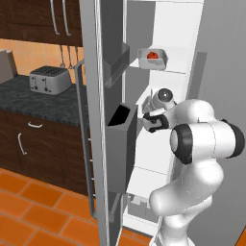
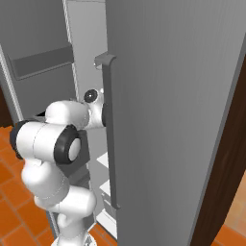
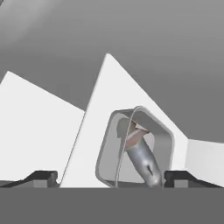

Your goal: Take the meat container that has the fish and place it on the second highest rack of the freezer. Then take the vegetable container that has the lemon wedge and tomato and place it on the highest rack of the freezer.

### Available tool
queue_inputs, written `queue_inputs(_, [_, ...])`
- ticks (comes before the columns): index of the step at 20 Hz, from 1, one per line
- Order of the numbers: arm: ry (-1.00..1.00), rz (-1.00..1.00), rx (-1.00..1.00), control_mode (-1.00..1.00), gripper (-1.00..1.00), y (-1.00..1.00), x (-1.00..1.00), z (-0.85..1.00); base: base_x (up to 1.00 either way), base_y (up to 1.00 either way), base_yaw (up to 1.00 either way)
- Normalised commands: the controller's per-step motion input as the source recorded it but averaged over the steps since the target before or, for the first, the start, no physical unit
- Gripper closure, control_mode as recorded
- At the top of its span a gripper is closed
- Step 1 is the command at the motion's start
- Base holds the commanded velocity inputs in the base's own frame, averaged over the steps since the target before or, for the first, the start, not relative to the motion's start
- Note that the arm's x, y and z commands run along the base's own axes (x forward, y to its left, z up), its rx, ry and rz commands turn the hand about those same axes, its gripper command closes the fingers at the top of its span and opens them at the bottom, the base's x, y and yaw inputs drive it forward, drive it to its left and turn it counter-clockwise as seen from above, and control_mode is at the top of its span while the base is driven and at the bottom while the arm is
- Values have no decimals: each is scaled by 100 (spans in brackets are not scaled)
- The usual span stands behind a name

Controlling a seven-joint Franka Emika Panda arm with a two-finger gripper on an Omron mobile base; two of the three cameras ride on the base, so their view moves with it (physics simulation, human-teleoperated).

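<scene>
The meat container (image 3: 114, 153) is a small grey tray with a silvery fish (image 3: 143, 161) lying in it. It rests on a white shelf (image 3: 100, 113) inside the freezer (image 1: 185, 33). My gripper (image 3: 111, 179) is open just in front of it, fingertips (image 3: 41, 176) wide apart, and the tray sits nearer the right one. In the left base view my hand (image 1: 154, 121) reaches into the freezer at mid height. The vegetable container (image 1: 161, 58), with its red tomato (image 1: 153, 55), stands on a higher white shelf (image 1: 175, 70) above my hand. Which rack number each shelf is I cannot tell.
The freezer's left door (image 1: 91, 96) hangs open with grey bins (image 1: 120, 129) close beside my arm. Its right door (image 2: 173, 120) is shut, bar handle (image 2: 110, 129) next to my wrist. A toaster (image 1: 49, 79) stands on the dark counter (image 1: 29, 101) at left.
</scene>
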Motion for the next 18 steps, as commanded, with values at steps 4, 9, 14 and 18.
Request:
queue_inputs(4, [0, 0, 3, -100, -100, 25, -100, 99, 0, 0, 0])
queue_inputs(9, [-1, 0, 7, -100, -100, 3, -100, 75, 0, 0, 0])
queue_inputs(14, [-8, 5, 16, -100, -100, 0, -100, 31, 0, 0, 0])
queue_inputs(18, [-8, 6, 1, -100, -100, 0, -100, 5, 0, 0, 0])
